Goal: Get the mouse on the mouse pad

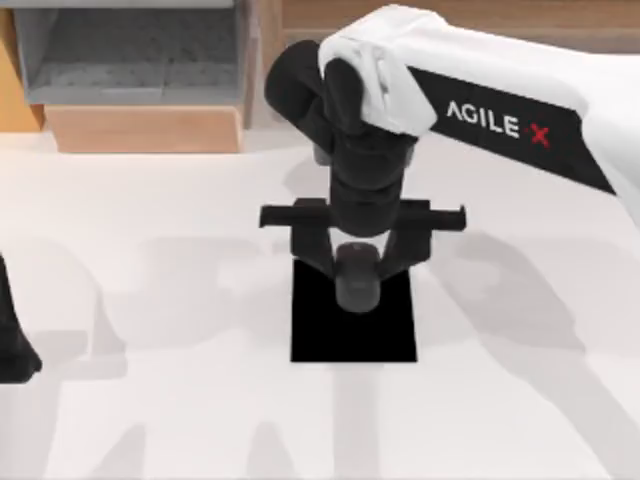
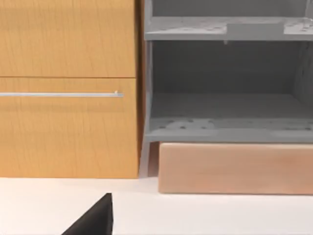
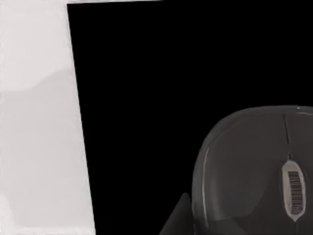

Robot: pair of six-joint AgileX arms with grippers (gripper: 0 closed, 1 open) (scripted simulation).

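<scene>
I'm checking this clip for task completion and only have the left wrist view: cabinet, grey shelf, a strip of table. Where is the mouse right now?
Observer: In the top view the mouse lies within the outline of the mouse pad, in the pad's far half.
Operator: Which arm is handling it?
Observer: The right gripper is directly over the mouse, its arm reaching in from the top view's right.
Operator: And the arm whose camera I'm looking through?
Observer: The left gripper sits parked at the left edge of the table, well away from the pad.
</scene>
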